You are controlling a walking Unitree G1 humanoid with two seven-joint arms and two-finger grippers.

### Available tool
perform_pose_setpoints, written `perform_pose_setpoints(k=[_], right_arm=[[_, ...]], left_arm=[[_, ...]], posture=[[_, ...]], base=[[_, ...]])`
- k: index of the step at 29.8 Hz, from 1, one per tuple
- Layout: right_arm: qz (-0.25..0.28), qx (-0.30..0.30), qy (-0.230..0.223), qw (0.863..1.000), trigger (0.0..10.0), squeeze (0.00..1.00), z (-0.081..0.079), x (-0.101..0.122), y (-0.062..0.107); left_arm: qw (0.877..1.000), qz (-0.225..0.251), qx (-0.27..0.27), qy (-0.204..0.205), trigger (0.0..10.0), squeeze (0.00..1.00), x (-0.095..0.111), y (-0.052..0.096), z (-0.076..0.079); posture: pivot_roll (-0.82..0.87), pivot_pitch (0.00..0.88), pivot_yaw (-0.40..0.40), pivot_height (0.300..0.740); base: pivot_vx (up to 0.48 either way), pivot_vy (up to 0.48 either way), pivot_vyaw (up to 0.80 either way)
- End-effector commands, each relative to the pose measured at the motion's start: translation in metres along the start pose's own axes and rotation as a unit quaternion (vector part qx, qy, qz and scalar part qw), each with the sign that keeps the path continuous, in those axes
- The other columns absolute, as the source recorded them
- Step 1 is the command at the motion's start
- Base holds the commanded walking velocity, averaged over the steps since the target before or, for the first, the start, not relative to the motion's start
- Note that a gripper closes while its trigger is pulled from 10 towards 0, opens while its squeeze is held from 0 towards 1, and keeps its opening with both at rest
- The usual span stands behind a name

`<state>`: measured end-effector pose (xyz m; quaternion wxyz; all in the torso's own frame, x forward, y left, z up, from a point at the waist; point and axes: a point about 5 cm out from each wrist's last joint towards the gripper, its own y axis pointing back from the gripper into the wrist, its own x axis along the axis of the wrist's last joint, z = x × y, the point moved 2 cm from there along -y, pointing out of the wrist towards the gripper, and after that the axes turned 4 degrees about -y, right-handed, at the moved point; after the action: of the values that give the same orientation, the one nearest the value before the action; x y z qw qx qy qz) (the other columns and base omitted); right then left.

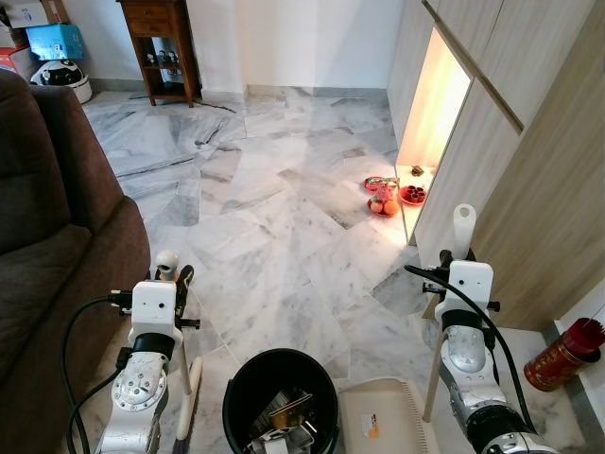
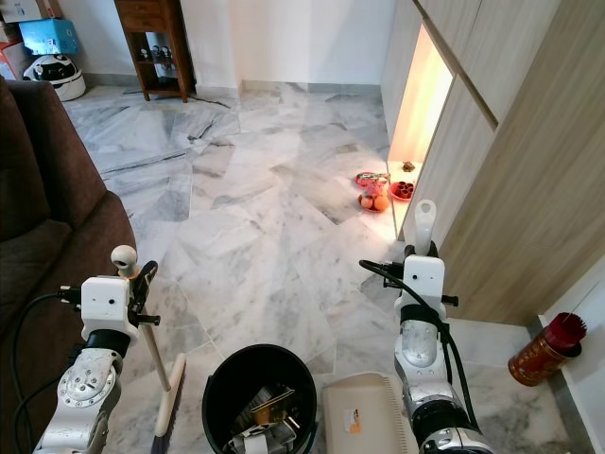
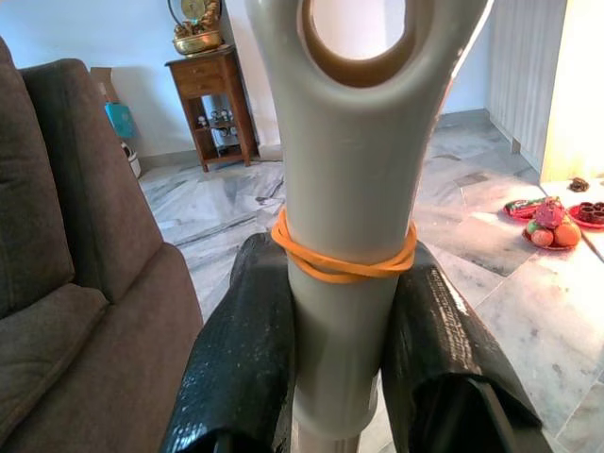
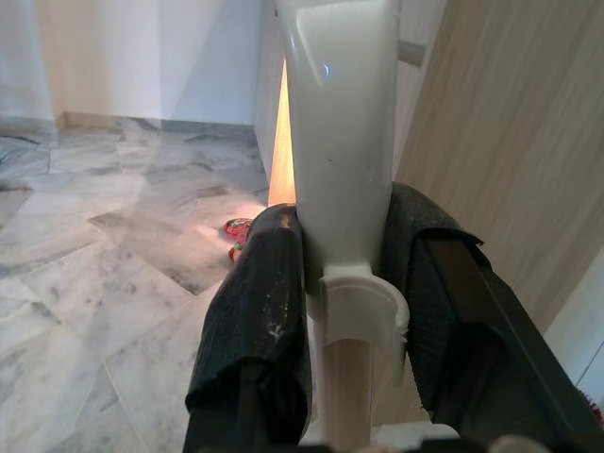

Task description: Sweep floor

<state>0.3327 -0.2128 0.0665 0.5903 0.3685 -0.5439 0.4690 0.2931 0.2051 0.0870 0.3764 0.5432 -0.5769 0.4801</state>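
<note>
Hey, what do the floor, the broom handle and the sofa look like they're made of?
Floor: polished marble or marble-look tile, white with grey veins and a soft sheen. Broom handle, clamped between the left gripper fingers: smooth moulded grey plastic with a hanging hole, an orange rubber band around it. Sofa: brown woven or suede-like fabric, matte.

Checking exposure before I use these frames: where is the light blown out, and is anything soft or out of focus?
Left eye view: the lit wall niche is overexposed and casts a warm glow on the marble floor; the rest is sharp. Left wrist view: the broom handle is close but crisp. Right wrist view: the dustpan handle shows small glare spots, background slightly soft.
</note>
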Motion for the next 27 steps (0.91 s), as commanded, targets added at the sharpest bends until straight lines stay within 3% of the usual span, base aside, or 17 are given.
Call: perform_pose_setpoints(k=[1,27], right_arm=[[0.018,0.001,-0.003,1.0,10.0,0.0,-0.0002,0.0085,-0.0051],[0.008,0.005,-0.002,1.0,10.0,0.0,-0.0015,0.0025,-0.0019]], left_arm=[[1.0,0.022,0.007,0.0,10.0,0.0,0.0072,-0.0034,-0.0038],[1.0,0.024,0.003,0.0,10.0,0.0,0.0067,-0.0026,-0.0042]], posture=[[0.08,0.0,-0.017,0.74],[0.09,0.0,-0.013,0.74]], base=[[-0.281,0.0,0.0],[-0.282,0.0,0.0]])
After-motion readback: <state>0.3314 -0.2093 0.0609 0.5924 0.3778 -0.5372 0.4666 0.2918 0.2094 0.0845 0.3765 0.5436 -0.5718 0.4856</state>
